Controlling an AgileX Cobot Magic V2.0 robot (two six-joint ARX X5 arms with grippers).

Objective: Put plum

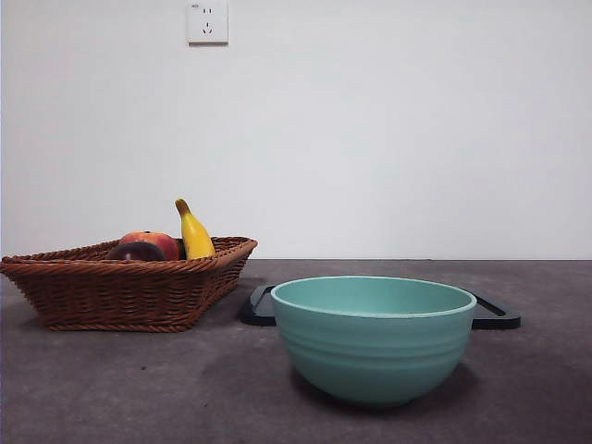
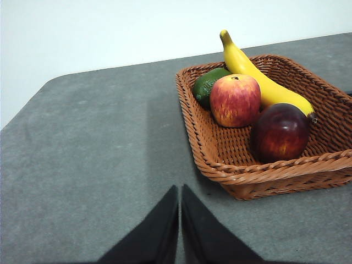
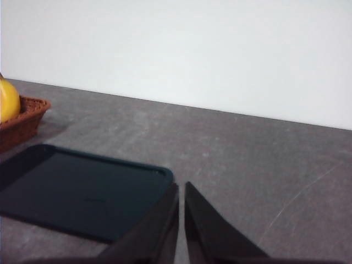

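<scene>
- The plum [image 2: 280, 133] lies in the wicker basket [image 2: 209, 148], at the corner nearest the left end effector [image 2: 180, 192], touching the banana [image 2: 258, 77]
- A red-orange apple [image 2: 235, 100] sits just beside the plum, with a green fruit [image 2: 208, 85] behind it against the basket wall
- In the front view the plum [image 1: 136, 252] shows only as a dark dome over the basket [image 1: 120, 287] rim, the apple [image 1: 153, 242] and banana [image 1: 193, 233] behind it
- The left end effector hangs over bare grey surface [image 2: 88, 154] near the basket, jaws clenched together, grasping nothing
- The right end effector [image 3: 181, 190] is likewise clenched and empty, at the edge of a dark tray [image 3: 77, 192]
- A teal bowl [image 1: 374, 338] stands on the surface in front of the tray [image 1: 495, 316], well apart from the basket
</scene>
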